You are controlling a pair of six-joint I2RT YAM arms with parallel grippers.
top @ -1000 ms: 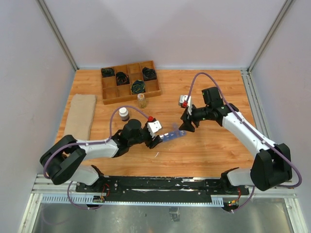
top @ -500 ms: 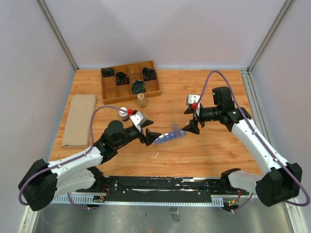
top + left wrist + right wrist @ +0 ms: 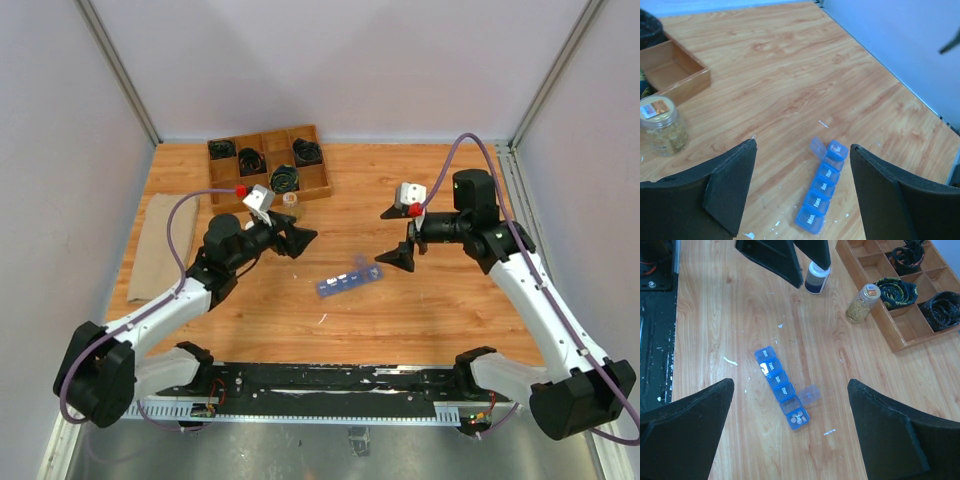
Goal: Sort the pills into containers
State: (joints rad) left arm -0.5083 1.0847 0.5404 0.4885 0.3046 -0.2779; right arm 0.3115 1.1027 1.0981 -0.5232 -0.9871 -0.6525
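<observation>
The blue pill organizer [image 3: 349,279] lies flat on the table between my two grippers, with one lid near its far end flipped open. It also shows in the left wrist view [image 3: 823,192] and the right wrist view [image 3: 781,386]. Small tan pills [image 3: 799,417] show through the end compartment beside the open, empty one. The clear vial of yellowish pills [image 3: 291,206] stands upright by the wooden tray, capped [image 3: 662,127] [image 3: 861,304]. My left gripper [image 3: 300,240] [image 3: 802,146] is open and empty, raised to the organizer's left. My right gripper [image 3: 395,237] [image 3: 791,382] is open and empty, above and to its right.
A wooden grid tray [image 3: 268,165] with black coils sits at the back left. A folded tan cloth [image 3: 165,245] lies at the left edge. A dark bottle with a white cap [image 3: 816,277] stands near my left arm. White flecks dot the wood around the organizer.
My left gripper has drawn back left and up from the organizer. My right gripper has risen and pulled away to the right. The organizer now lies alone on the table.
</observation>
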